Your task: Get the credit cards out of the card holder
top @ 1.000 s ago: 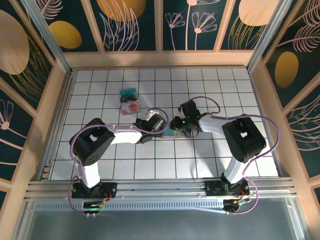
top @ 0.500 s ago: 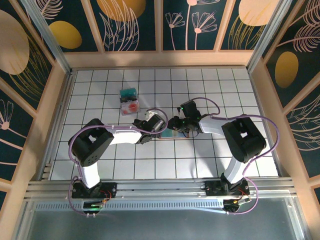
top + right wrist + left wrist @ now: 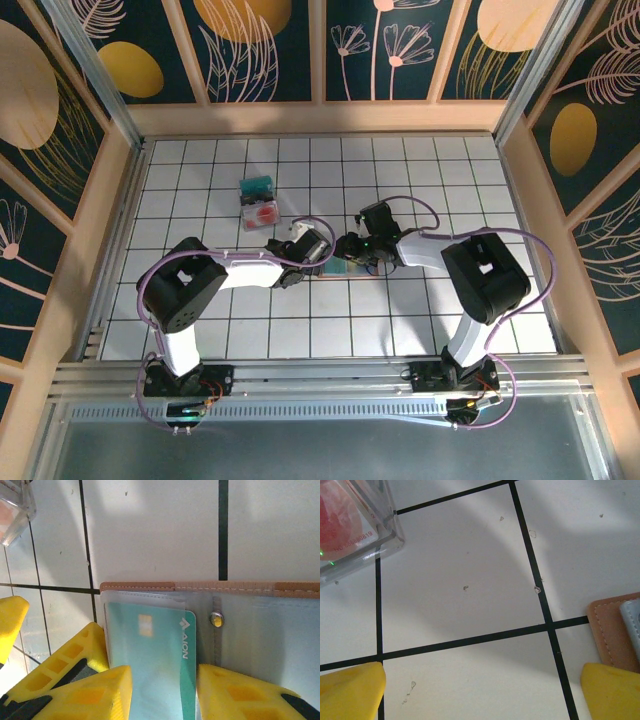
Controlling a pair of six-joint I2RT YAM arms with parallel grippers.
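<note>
Right pincer [image 3: 162, 674] is partway open over the holder [image 3: 260, 630], with one yellow finger on each side of the teal card [image 3: 150, 650]. One finger overlaps the card's edge and the other sits just beside the opposite edge, so it isn't pinching the card across its width. Can't tell if the tips actually touch it. The card is still in the clear sleeve on one half of the holder, with AION lettering running down its side.

Holder lies open and flat on the tabletop [image 3: 420, 170], grey-blue inside, with a pinkish-brown stitched edge along the far side. A little metal snap [image 3: 216, 619] sits near the middle fold.

Left pincer [image 3: 480, 696] is wide open and holding nothing, just bare tile between its fingers. A corner of the holder sits just beside one of them.

From above, the two pincers are nose to nose around the middle of the tabletop, with the holder right under the right one. Well apart from all that, toward the far left, a teal item [image 3: 257, 186] and a clear plastic box with something red inside [image 3: 262, 215] lie right next to each other.
</note>
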